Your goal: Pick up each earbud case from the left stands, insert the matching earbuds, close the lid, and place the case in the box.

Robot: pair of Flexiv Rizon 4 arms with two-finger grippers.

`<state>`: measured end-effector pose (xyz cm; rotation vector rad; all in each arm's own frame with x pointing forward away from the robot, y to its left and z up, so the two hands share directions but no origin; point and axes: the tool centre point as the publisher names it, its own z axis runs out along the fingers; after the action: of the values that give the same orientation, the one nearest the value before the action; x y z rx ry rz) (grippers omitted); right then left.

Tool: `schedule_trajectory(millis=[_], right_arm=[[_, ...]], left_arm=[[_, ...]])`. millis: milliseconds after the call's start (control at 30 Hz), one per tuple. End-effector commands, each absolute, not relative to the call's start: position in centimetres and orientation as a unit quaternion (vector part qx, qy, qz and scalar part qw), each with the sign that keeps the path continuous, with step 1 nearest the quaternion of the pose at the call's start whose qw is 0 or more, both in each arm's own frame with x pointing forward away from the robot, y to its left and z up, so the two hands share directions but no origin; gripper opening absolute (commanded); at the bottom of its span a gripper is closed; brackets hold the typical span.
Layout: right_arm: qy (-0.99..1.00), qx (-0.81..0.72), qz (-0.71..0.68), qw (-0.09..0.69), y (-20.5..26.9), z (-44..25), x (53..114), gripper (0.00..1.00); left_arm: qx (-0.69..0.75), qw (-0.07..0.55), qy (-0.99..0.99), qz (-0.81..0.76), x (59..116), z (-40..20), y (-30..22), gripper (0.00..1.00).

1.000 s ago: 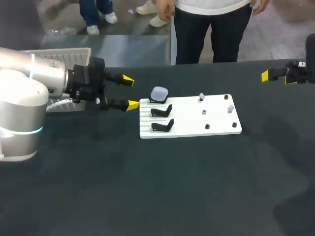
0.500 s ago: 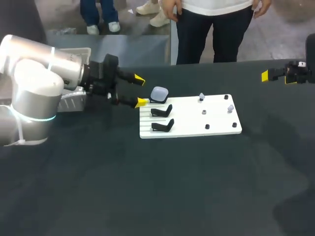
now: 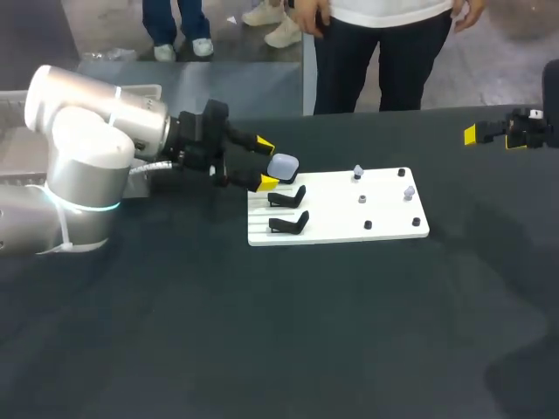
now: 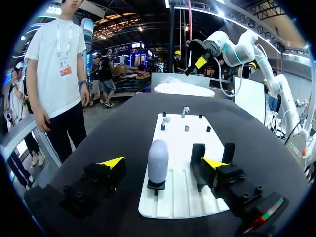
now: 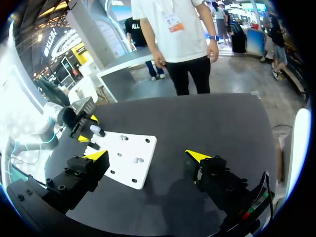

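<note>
Step in hand: the grasp of the earbud case (image 3: 282, 166); I judge this to be the very start of the work on this case.
Left hand (image 3: 265, 163): released, with its fingers spread wide, one on each side of the case. The left wrist view shows a gap on both sides, so nothing is gripped.
Earbud case: a pale rounded case standing upright on the rear stand (image 4: 156, 185), at the left end of the white board (image 3: 384, 231). Its lid looks closed, though I cannot be sure.
Other stands: the two black stands (image 3: 286, 195) nearer the front of the board are bare. The pictures do not show where their cases are.
Earbuds (image 3: 357, 174): two small pale pieces sit on the right part of the board, well apart from the case. The black pegs (image 3: 368, 224) near them carry nothing.
Right hand (image 5: 147, 156): released and empty, hovering over the dark tabletop (image 3: 306, 332) well to the right of the board.
Box (image 3: 140, 88): a pale rim shows behind the left arm at the far left; what it holds is hidden.
Done: going by the bare stands, possibly two cases, but nothing here proves it.
Left: every step for this case. The fingers must close on it and lift it off the stand, then it must be opened, both earbuds seated, the lid shut and the case carried to the box.
</note>
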<state>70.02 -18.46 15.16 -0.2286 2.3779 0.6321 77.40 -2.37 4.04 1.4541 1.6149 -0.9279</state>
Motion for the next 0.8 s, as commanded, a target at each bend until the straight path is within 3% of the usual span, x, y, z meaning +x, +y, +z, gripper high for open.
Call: schedule_trajectory(millis=[33, 167, 467, 633, 700, 800], right_arm=[[0.908, -0.088, 0.242, 0.329, -18.48, 15.11, 70.02, 1.0], [0.908, -0.088, 0.242, 0.329, -18.48, 15.11, 70.02, 1.0], [0.908, -0.088, 0.242, 0.329, -18.48, 15.11, 70.02, 1.0], [0.908, -0.088, 0.242, 0.329, -18.48, 15.11, 70.02, 1.0], [0.908, -0.088, 0.242, 0.329, -18.48, 15.11, 70.02, 1.0], [0.908, -0.088, 0.242, 0.329, -18.48, 15.11, 70.02, 1.0]], left_arm=[[0.571, 0.378, 0.628, -0.37, 78.17, 3.42, -2.84, 1.0], [0.566, 0.382, 0.627, -0.375, 78.34, 3.17, -3.12, 1.0], [0.56, 0.383, 0.627, -0.383, 78.76, 2.65, -3.38, 0.75], [0.562, 0.381, 0.626, -0.384, 78.72, 2.5, -3.58, 0.73], [0.561, 0.381, 0.625, -0.386, 78.73, 2.47, -3.64, 0.65], [0.561, 0.381, 0.625, -0.388, 78.72, 2.44, -3.77, 0.63]])
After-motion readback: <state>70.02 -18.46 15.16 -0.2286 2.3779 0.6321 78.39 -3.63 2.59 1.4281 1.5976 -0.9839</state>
